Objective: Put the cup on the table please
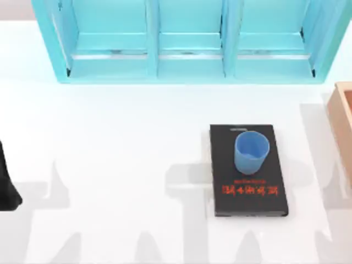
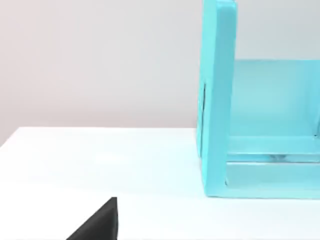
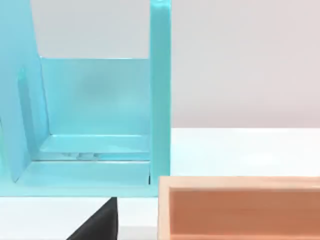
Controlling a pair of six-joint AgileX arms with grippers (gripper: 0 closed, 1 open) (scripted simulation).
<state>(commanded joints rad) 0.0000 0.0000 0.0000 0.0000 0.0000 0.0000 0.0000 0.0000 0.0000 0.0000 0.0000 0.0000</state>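
Two arms: your left arm (image 1: 6, 187) shows as a dark shape at the counter's left edge, toward the near corner; the right arm's own view looks at the far right corner, so judge it parked on that side.
End effector state: you cannot tell for either one. Each wrist view catches just a black wedge of an end effector tip, the left (image 2: 97, 222) and the right (image 3: 97, 220), with nothing held in sight.
Cup: the cup (image 1: 251, 152) stands upright, mouth up, on the far half of the black book (image 1: 247, 170), not yet on the counter (image 1: 121, 143).
Book: it lies flat right of the counter's middle, long axis running from the far edge toward the near edge, red lettering at its near end.
Key relation: the cup sits well apart from your left arm, most of the counter's width away toward the right edge. By position, your right arm looks the nearer one.
Axis: the cup's long axis is vertical and it has no handle, so you would likely grip it across the tapered wall.
Neighbours: a turquoise shelf unit (image 1: 187, 41) lines the far edge; a wooden box (image 1: 344, 118) sits at the right edge, near the book.
Landing room: bare counter lies just left of the book.
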